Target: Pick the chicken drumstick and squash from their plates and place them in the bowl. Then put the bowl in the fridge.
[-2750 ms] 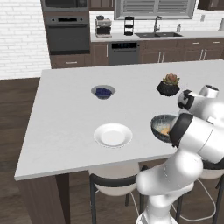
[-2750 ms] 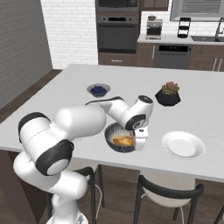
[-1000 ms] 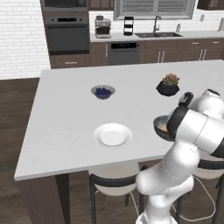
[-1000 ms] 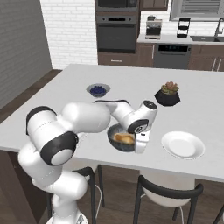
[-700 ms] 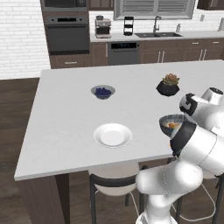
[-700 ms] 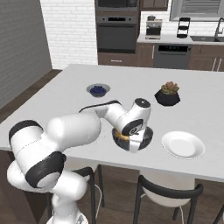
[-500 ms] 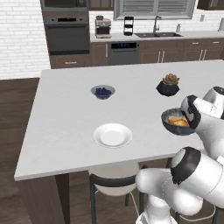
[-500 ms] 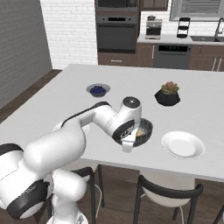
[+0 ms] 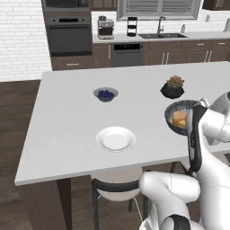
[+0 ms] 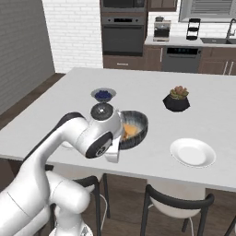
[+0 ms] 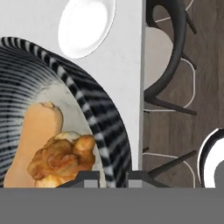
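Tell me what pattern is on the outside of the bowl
Dark grey-black with thin pale ribbed stripes running around the bowl; the hand view shows it best.

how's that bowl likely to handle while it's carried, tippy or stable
Probably tippy: the gripper pinches the bowl by one rim edge, so its weight hangs off to one side. It already looks tilted in the left base view. The squash and drumstick lie loose inside and could slide or roll.

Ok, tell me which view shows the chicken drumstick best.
The hand view: the chicken drumstick is large there, lumpy and golden-brown, lying against the squash inside the bowl. In the left base view only a small orange patch shows in the bowl; in the right base view the arm covers most of the bowl's contents.
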